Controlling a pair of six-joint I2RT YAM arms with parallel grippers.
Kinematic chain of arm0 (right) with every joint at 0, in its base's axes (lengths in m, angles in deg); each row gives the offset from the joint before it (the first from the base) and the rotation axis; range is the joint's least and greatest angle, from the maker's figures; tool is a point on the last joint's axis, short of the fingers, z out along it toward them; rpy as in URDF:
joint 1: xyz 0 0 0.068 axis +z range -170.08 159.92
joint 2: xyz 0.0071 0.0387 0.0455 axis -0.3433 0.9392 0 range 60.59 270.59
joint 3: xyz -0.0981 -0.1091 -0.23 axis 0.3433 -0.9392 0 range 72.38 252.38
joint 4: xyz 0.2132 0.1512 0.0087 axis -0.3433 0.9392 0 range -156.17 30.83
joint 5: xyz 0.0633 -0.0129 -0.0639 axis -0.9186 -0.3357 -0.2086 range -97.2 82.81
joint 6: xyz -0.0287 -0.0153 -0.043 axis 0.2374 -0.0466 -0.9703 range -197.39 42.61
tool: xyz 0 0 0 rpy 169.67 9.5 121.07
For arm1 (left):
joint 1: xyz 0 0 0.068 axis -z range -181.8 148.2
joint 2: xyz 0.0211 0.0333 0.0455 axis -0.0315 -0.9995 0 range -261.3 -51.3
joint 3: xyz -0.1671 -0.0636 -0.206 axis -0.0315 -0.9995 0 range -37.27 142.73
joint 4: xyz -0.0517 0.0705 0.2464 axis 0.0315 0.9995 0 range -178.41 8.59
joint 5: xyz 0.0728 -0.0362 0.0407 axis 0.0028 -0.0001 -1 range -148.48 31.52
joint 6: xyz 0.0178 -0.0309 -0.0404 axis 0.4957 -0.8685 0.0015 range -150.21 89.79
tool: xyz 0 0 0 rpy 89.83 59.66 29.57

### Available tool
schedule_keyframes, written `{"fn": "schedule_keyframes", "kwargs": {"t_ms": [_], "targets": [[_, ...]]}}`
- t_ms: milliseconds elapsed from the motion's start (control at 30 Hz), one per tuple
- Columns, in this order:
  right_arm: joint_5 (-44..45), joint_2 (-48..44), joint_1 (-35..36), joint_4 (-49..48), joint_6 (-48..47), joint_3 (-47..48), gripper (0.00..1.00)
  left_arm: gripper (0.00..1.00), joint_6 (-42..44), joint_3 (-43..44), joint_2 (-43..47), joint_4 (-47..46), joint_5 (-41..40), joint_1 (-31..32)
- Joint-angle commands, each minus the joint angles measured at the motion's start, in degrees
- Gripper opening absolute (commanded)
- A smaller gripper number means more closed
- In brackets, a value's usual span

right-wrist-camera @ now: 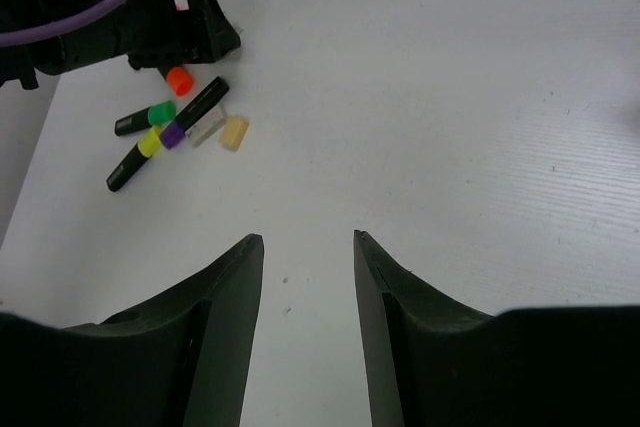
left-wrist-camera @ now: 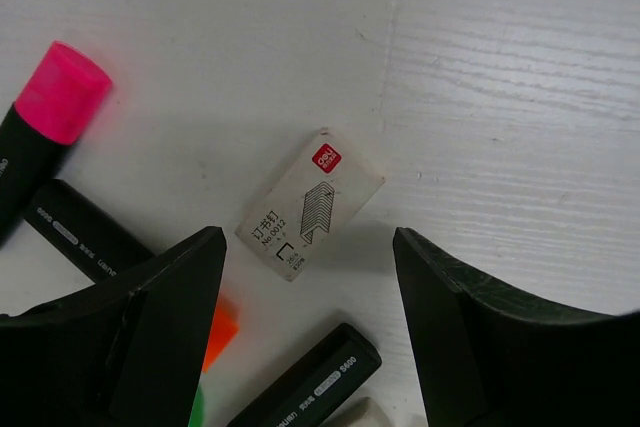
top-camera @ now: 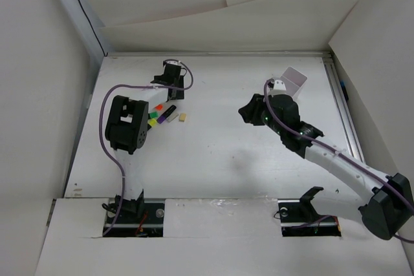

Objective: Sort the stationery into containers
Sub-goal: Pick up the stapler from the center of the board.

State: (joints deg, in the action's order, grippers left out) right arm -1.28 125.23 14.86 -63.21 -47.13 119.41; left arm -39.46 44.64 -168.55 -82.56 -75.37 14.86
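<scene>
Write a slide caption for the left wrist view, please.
Open left gripper poised above a staple box among highlighters.

The left gripper [left-wrist-camera: 307,247] is hovering, jaws spread and gripping nothing, over the far left of the table [top-camera: 213,159]. The right gripper [right-wrist-camera: 308,242] is hanging above the table's middle, jaws likewise apart.

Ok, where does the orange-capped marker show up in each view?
Top external: left of centre, orange-capped marker at the cluster's far end, beside the left gripper.
Left wrist: bottom left, cap peeking past a finger.
Right wrist: upper left, below the left gripper.
Shared landmark: the green cap next to it.
</scene>
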Motion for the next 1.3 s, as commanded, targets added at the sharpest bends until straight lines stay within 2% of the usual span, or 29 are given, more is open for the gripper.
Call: {"fn": "schedule_keyframes", "kwargs": {"t_ms": [0,67,200,333,400,433,667,867,1033,1167,1267], "targets": [[-0.7,-2.1,-0.6,-2.5,-0.3,-0.4,0.47,0.65,1.1,1.6,-0.8,1.5,-0.5,-0.1],[-0.7,-2.2,-0.6,-2.5,-0.3,-0.4,0.47,0.63,1.1,1.6,-0.8,1.5,-0.5,-0.1],[-1.4,-1.6,-1.6,-2.5,-0.3,-0.4,0.47,0.54,1.1,2.2,-1.3,2.2,-0.5,-0.1],[-1.4,-2.2,-2.1,-2.5,-0.3,-0.4,0.47,0.41,1.1,2.7,-1.8,2.2,0.7,-0.1],[-2.0,-2.2,-2.7,-2.5,-0.3,-0.4,0.47,0.31,1.1,2.7,-1.8,2.2,0.7,-0.1],[-2.6,-2.2,-3.2,-2.5,-0.3,-0.4,0.47,0.23,1.1,2.7,-1.3,2.2,0.7,-0.1],[-4.0,-1.4,-4.4,-3.1,-0.3,-0.9,0.47,0.08,-0.6,1.6,1.9,0.7,3.2,-0.1],[-4.9,-0.9,-5.4,-3.1,-0.3,-1.4,0.47,0.04,-2.4,0.1,8.3,-0.6,5.2,-0.1],[-4.9,-0.3,-5.9,-3.7,-0.3,-1.4,0.50,0.03,-7.6,-4.1,16.9,-4.8,11.7,0.5],[-7.6,0.3,-7.0,-4.2,-0.3,-1.4,0.53,0.03,-8.8,-13.0,23.0,-10.0,12.5,3.3],[-9.8,1.7,-7.5,-5.2,-0.3,-1.4,0.60,0.03,-9.6,-17.1,26.3,-13.0,13.0,6.6]]}}
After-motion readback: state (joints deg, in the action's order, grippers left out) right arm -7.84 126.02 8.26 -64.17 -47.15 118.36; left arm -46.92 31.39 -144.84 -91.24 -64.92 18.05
